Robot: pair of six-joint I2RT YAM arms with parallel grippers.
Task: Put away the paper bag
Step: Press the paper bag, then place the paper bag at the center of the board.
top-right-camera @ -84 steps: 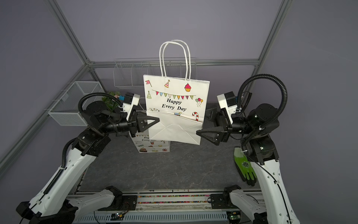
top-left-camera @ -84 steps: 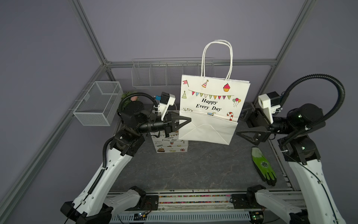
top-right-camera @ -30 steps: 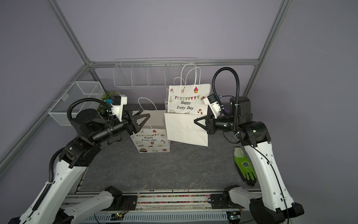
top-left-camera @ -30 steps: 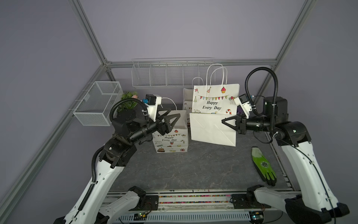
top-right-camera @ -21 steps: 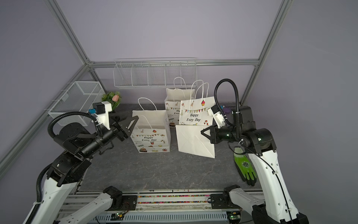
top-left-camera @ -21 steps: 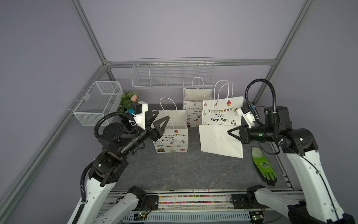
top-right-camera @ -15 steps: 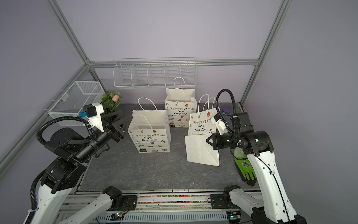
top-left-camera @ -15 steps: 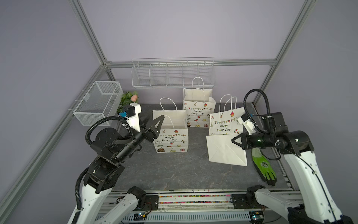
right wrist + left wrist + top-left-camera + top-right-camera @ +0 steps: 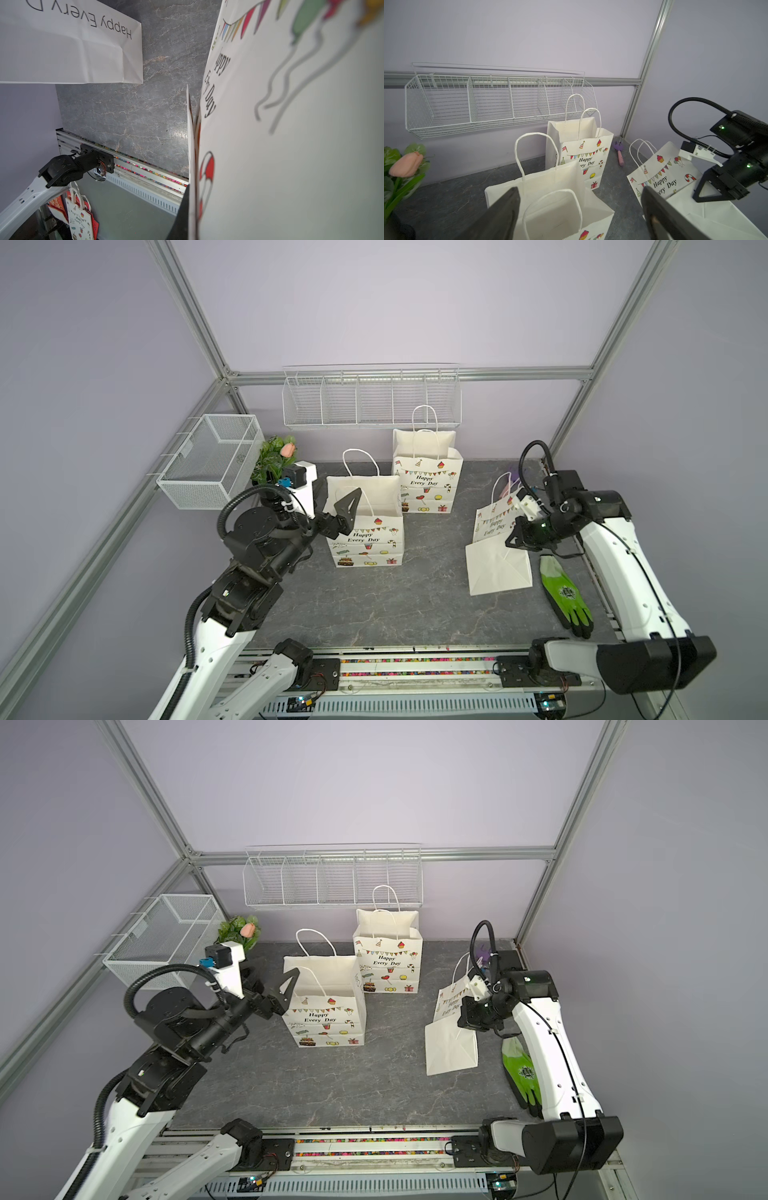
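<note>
1. In both top views the right tool (image 9: 514, 537) (image 9: 466, 1018) is reaching down to the paper bag, and its fingertips are showing. The right wrist view is giving only one dark finger (image 9: 178, 220) at the frame edge, pressing against paper.
2. That same view is sitting so close to the paper bag (image 9: 291, 145) (image 9: 496, 568) that the balloon print is blurring out.
3. Right tool: the jaws are closed and pinching the paper bag near the crease where its plain bottom flap is folding over.
4. Left tool (image 9: 579, 190) (image 9: 334, 506): the jaws are standing wide, gripping nothing, and hovering by the mouth of the nearer standing bag (image 9: 365, 531). In a top view one finger is half hiding behind the wrist camera (image 9: 301, 485).
5. In a top view the right arm (image 9: 544, 1052) is covering part of the green glove (image 9: 521, 1073).
6. Position: the paper bag is being held folded and tilted above the right side of the desk (image 9: 374, 605), between the nearer standing bag and the green glove, just beside the glove.
7. Orientation: the long axis is running front to back. The handles (image 9: 642, 143) are pointing toward the back wall and the folded bottom toward the front rail, with the printed face turning upward and tilting. I cannot tell whether the printed end is touching the desk.
</note>
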